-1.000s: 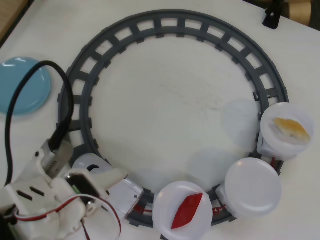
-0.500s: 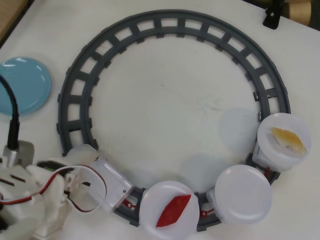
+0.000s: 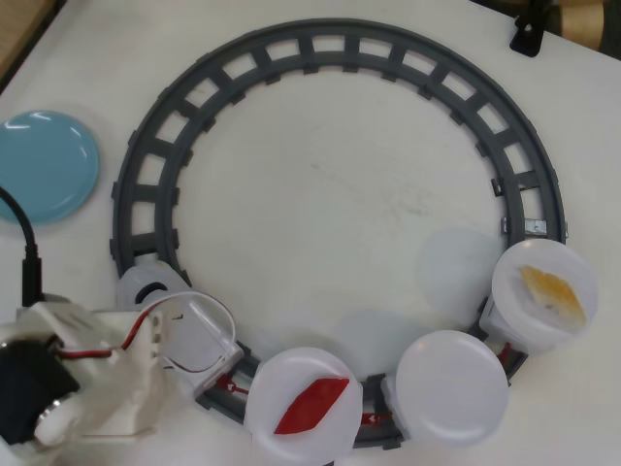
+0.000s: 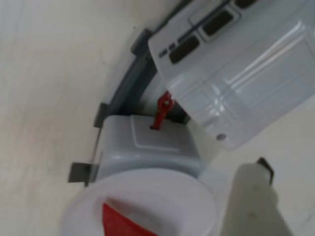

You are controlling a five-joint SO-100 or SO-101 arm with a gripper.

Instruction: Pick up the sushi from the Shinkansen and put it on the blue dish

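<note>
In the overhead view the sushi (image 3: 551,291), a yellow-orange slab, lies on the last white plate (image 3: 516,313) at the right of the grey ring track (image 3: 320,39). The white Shinkansen (image 3: 146,287) sits on the track at lower left, its body partly under my arm. The blue dish (image 3: 47,165) lies empty at the left edge. My gripper (image 3: 199,335) hovers beside the Shinkansen's rear end, far from the sushi; its jaws are not clearly shown. The wrist view shows the Shinkansen (image 4: 231,64), the first plate (image 4: 147,196) and one white finger (image 4: 253,196).
A red wedge piece (image 3: 310,406) lies on the first train plate; the middle plate (image 3: 448,386) is bare. My arm's black cable (image 3: 24,252) runs up beside the blue dish. A dark object (image 3: 532,24) stands at the top right table edge.
The train has rolled along the bottom of the track toward the left, carrying all three plates. My arm has pulled back toward the lower left corner.
</note>
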